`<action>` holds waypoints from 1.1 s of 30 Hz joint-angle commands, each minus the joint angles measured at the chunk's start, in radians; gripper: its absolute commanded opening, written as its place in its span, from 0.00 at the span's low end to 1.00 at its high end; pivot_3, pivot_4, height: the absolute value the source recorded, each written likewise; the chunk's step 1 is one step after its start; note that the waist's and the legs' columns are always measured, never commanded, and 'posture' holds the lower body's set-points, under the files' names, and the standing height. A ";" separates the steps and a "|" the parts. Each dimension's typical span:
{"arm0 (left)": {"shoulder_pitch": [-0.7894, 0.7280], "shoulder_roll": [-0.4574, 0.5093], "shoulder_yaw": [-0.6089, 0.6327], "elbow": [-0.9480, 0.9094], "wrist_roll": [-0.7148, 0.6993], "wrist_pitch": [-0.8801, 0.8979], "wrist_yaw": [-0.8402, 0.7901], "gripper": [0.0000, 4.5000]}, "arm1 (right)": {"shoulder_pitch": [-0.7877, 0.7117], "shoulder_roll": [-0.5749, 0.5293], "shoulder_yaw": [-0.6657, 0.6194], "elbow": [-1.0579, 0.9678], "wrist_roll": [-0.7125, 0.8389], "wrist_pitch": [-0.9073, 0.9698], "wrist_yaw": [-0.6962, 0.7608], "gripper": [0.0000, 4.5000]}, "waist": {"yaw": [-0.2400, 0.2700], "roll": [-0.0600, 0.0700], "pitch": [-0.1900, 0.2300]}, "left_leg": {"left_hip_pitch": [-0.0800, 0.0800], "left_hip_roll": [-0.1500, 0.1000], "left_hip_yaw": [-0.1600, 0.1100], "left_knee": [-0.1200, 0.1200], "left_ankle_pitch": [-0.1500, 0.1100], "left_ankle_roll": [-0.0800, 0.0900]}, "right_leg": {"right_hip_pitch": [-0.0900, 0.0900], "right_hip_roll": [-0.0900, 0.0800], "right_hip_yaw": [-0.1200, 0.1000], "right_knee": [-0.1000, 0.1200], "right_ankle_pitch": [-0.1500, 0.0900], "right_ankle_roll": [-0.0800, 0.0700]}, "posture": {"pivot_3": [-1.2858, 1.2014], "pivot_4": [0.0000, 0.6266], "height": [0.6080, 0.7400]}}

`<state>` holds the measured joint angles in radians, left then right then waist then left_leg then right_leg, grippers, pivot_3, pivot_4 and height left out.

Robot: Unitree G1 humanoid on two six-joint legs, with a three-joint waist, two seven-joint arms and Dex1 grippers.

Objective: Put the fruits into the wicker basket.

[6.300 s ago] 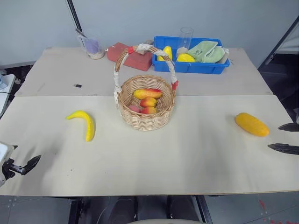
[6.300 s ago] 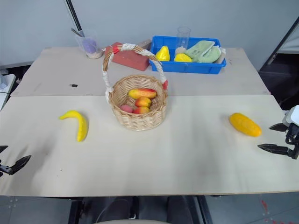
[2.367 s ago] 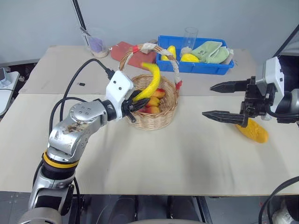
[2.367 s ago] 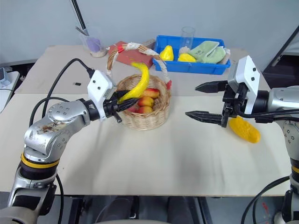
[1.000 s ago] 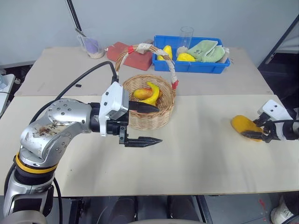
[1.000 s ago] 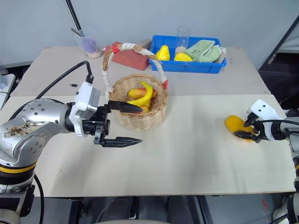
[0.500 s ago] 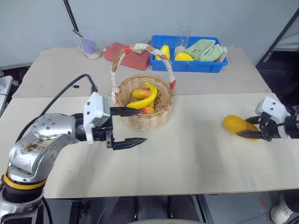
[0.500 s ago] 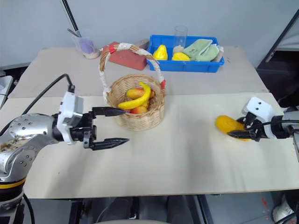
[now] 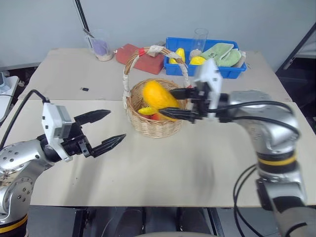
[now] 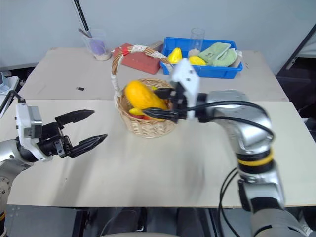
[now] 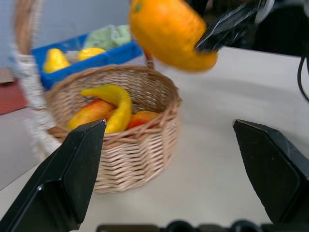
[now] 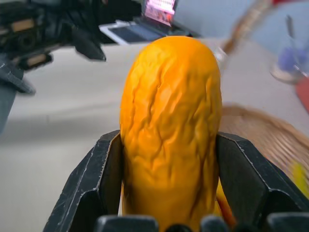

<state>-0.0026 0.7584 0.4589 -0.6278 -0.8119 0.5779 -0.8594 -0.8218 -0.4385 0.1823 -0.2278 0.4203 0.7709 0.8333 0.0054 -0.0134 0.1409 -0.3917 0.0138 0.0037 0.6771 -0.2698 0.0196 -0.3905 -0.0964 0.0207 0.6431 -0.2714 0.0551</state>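
a: step in hand? table (image 9: 197,173) first.
b: second fruit is being delivered. basket (image 9: 154,126) sits mid-table; banana (image 9: 147,111) is lodged inside it. mango (image 9: 159,96) is held over the basket's mouth, clamped in the right gripper (image 9: 170,104).
a: left gripper (image 9: 106,130)?
b: spread wide, empty, parked near the basket's left side.
a: next?
b: judged: mango to be lowered past the handle (image 9: 148,52), then released.
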 commanded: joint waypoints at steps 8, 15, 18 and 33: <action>-0.018 -0.006 -0.008 -0.063 -0.027 -0.028 0.092 1.00 | -0.063 0.129 0.029 0.146 -0.160 -0.171 -0.153 0.99 | -0.011 0.000 0.000 | 0.001 -0.001 -0.001 -0.001 0.001 -0.002 | -0.001 0.004 -0.002 0.004 0.000 -0.001 | 0.52 0.24 1.00; -0.079 -0.010 -0.058 -0.032 0.005 -0.036 0.131 1.00 | 0.061 -0.029 -0.031 -0.087 -0.053 -0.072 -0.014 0.99 | -0.013 0.000 0.000 | 0.001 0.000 -0.002 -0.001 0.001 -0.002 | 0.000 0.004 -0.003 0.004 0.000 -0.001 | 0.52 0.24 1.00; -0.094 -0.006 -0.086 -0.025 0.015 -0.039 0.122 1.00 | 0.154 -0.139 -0.091 -0.201 0.023 -0.055 0.060 0.99 | -0.011 0.000 0.000 | 0.001 -0.001 -0.002 -0.001 0.001 -0.001 | 0.001 0.003 -0.003 0.002 0.000 -0.001 | 0.52 0.24 1.00; -0.215 0.019 -0.181 0.029 0.003 0.003 0.081 1.00 | 0.108 0.058 -0.175 0.183 -0.159 -0.260 -0.302 0.99 | -0.022 -0.001 0.000 | 0.003 0.000 -0.002 -0.002 0.001 -0.001 | 0.000 0.006 -0.001 0.003 -0.002 -0.004 | 0.52 0.24 1.00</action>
<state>-0.2040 0.7620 0.2746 -0.5883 -0.7919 0.5808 -0.7678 -0.6743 -0.3923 0.0183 -0.0786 0.2772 0.5714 0.5542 -0.0170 -0.0141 0.1413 -0.3888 0.0141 0.0022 0.6751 -0.2689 0.0185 -0.3905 -0.0906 0.0197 0.6466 -0.2738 0.0507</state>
